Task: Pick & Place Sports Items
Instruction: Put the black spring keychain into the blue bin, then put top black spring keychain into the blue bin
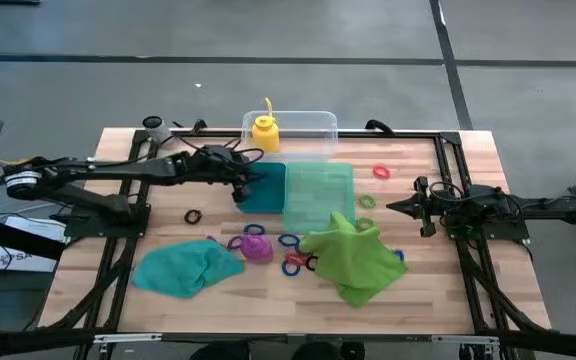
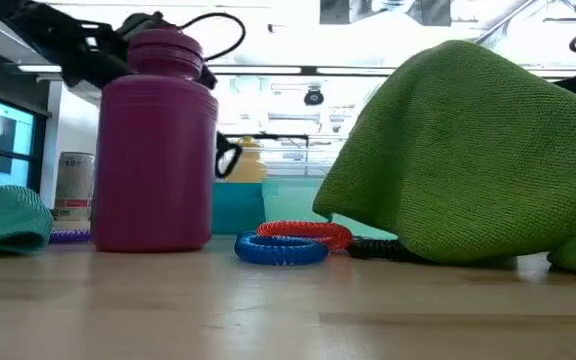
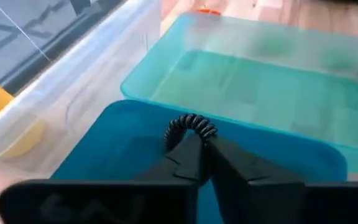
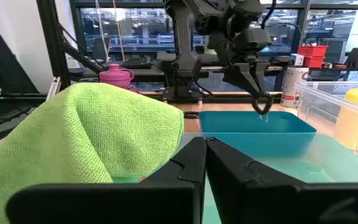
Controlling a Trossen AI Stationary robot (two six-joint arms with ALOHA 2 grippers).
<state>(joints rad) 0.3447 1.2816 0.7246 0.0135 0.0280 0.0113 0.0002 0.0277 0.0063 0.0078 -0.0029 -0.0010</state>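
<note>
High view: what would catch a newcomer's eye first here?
The lime-green cloth lies heaped against the front of the teal tray. The left gripper hangs over the tray's darker compartment, pinching a black ring. The yellow bottle stands inside the clear tub at the table's back.

the whole desk (image 1: 468, 160) is seen from straight above in the high view, with both arms and some grey floor around it. the low view is taken from desk height, level across the surface and very near the purple bottle (image 2: 158, 145) and the lime-green cloth (image 2: 468, 150), with the room behind. the left wrist view is aimed close down past the left tool (image 3: 202, 146) into the teal tray (image 3: 260, 93). the right wrist view is aimed level across the desk past the right tool (image 4: 205, 144). the tray, the cloth and the purple bottle are shared by the right wrist, low and high views.
</note>
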